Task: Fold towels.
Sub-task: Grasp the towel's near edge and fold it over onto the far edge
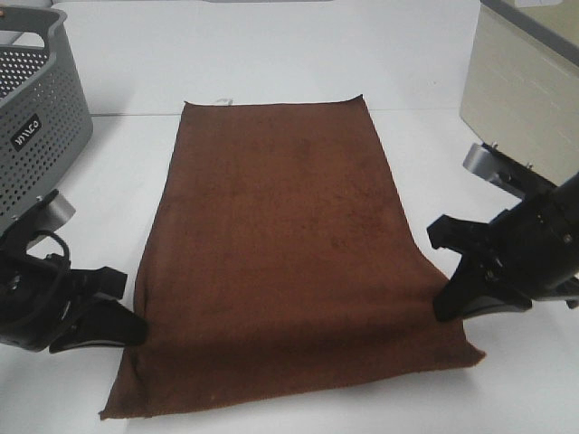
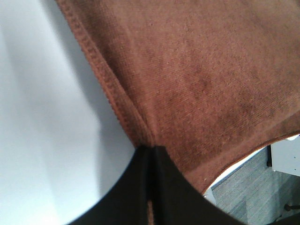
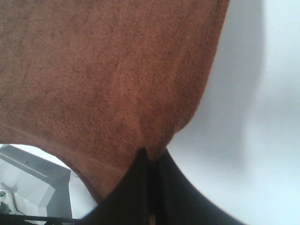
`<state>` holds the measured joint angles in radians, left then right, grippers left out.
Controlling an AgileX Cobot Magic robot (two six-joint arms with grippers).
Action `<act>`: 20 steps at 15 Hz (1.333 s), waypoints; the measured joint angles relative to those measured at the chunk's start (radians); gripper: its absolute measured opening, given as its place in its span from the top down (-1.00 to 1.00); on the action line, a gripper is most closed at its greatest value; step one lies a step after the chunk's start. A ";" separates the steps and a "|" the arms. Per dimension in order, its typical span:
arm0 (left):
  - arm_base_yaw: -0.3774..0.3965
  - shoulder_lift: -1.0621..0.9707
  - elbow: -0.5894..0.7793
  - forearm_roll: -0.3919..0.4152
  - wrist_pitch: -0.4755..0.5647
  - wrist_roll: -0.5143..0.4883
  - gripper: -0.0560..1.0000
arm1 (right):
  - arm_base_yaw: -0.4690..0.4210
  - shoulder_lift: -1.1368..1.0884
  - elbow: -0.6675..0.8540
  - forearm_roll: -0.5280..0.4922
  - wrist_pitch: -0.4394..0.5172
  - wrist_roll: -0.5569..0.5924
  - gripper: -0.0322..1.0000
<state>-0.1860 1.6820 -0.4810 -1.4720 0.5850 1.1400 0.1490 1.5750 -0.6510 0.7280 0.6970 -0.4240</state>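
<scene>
A dark reddish-brown towel [image 1: 276, 244] lies lengthwise on the white table, its small white tag [image 1: 224, 100] at the far edge. My left gripper [image 1: 134, 327] is shut on the towel's left edge near the front. In the left wrist view the black fingers [image 2: 151, 187] pinch the hemmed edge of the towel [image 2: 206, 79]. My right gripper [image 1: 445, 303] is shut on the towel's right edge near the front. The right wrist view shows its fingers [image 3: 152, 187] pinching the towel [image 3: 103, 70]. The front strip of towel lies past both grippers and the pinched sides are slightly raised.
A grey perforated basket [image 1: 36, 117] stands at the back left. A beige box [image 1: 525, 90] stands at the back right. The white table [image 1: 289, 54] extends behind the towel.
</scene>
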 joint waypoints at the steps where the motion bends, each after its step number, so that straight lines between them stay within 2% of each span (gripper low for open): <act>1: -0.001 -0.046 0.043 0.000 0.000 -0.009 0.89 | 0.000 -0.016 0.041 0.000 0.002 0.000 0.94; 5: -0.001 -0.206 0.170 0.000 0.006 -0.046 0.89 | 0.000 -0.063 0.184 0.026 0.006 -0.001 0.94; 7: -0.001 -0.221 0.172 0.002 0.007 -0.106 0.89 | 0.000 -0.063 0.180 0.032 0.004 -0.020 0.94; 10: -0.001 -0.203 0.125 0.019 0.007 -0.145 0.89 | 0.000 -0.061 0.126 0.032 0.004 -0.029 0.94; 13: -0.001 -0.105 -0.040 0.119 0.008 -0.268 0.89 | 0.000 -0.023 -0.057 0.031 0.010 -0.029 0.94; 15: -0.001 -0.017 -0.197 0.208 0.018 -0.372 0.89 | 0.000 0.059 -0.192 0.031 0.048 -0.026 0.94; 17: -0.001 0.096 -0.421 0.332 0.022 -0.499 0.89 | 0.000 0.173 -0.382 0.015 0.090 -0.007 0.94; 20: 0.022 0.234 -0.675 0.427 0.026 -0.638 0.89 | 0.000 0.318 -0.616 -0.047 0.124 0.061 0.94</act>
<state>-0.1640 1.9160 -1.1560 -1.0450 0.6110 0.5020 0.1490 1.8930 -1.2670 0.6810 0.8210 -0.3630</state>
